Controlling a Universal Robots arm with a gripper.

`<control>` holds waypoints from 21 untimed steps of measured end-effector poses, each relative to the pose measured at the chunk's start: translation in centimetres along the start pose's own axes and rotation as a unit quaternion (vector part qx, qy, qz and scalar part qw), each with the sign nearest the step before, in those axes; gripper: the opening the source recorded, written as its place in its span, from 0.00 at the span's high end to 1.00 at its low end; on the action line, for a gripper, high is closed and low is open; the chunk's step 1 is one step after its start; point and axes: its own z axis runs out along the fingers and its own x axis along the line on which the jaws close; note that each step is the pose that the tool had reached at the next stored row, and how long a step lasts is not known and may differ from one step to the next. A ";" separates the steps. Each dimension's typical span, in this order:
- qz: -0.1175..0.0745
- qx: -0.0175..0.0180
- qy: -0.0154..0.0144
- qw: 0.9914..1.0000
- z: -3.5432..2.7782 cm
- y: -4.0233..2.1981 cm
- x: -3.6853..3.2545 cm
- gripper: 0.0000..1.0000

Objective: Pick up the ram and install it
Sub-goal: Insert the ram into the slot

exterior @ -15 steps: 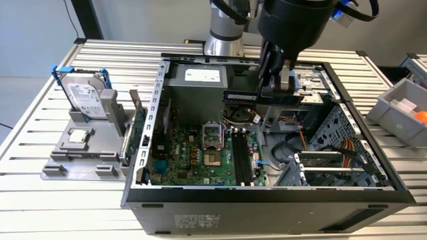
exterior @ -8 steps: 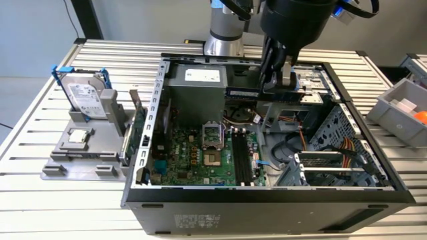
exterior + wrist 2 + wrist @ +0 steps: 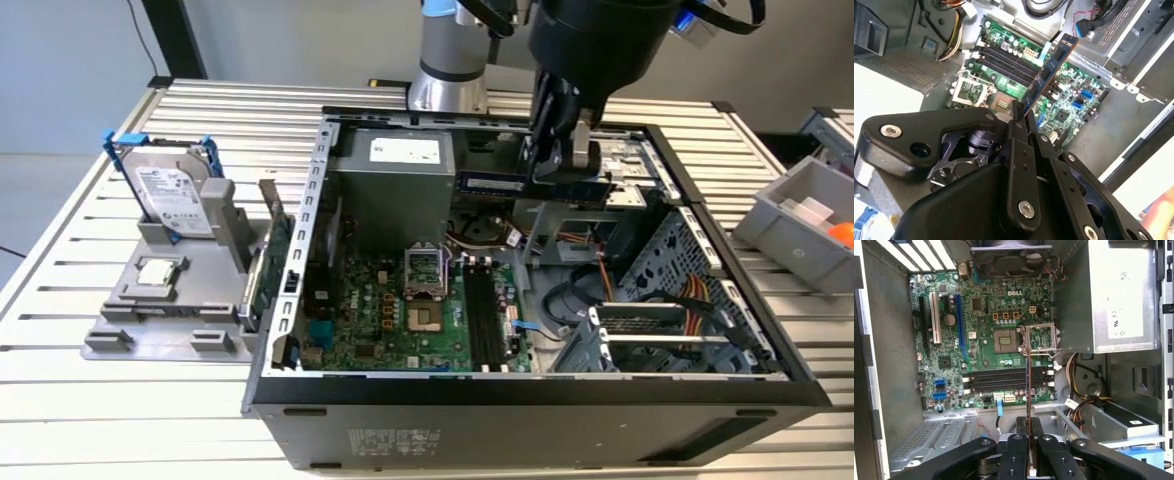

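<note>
Over the far side of the open computer case (image 3: 534, 395), I see the gripper (image 3: 571, 168) pinching the ram (image 3: 494, 183) by one end. The stick is held level in the air, well above the motherboard (image 3: 400, 320).

In the second wrist view the fingers (image 3: 1015, 131) clamp the blue stick (image 3: 1051, 67) flat between them. It juts out over the board (image 3: 1069, 102), apart from the black memory slots (image 3: 1004, 62).

In the first wrist view the ram (image 3: 1027, 400) shows edge-on as a thin line in front of the slots (image 3: 999, 380). The gripper (image 3: 1028, 447) is closed on its near end. The power supply (image 3: 1114, 295) sits beside the board.

Toward the bench (image 3: 80, 400) edge at the exterior view's left, a hard drive (image 3: 174, 195) stands upright in a grey holder (image 3: 160, 310). A grey bin (image 3: 787, 225) sits at the opposite edge.
</note>
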 end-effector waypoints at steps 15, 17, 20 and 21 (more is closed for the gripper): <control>0.000 0.000 0.000 1.000 0.00 -0.05 0.00 1.00; 0.003 0.000 0.000 1.000 0.00 -0.06 0.00 1.00; 0.018 0.001 0.000 1.000 0.00 -0.06 0.00 1.00; 0.023 0.002 0.000 1.000 0.00 -0.06 0.00 1.00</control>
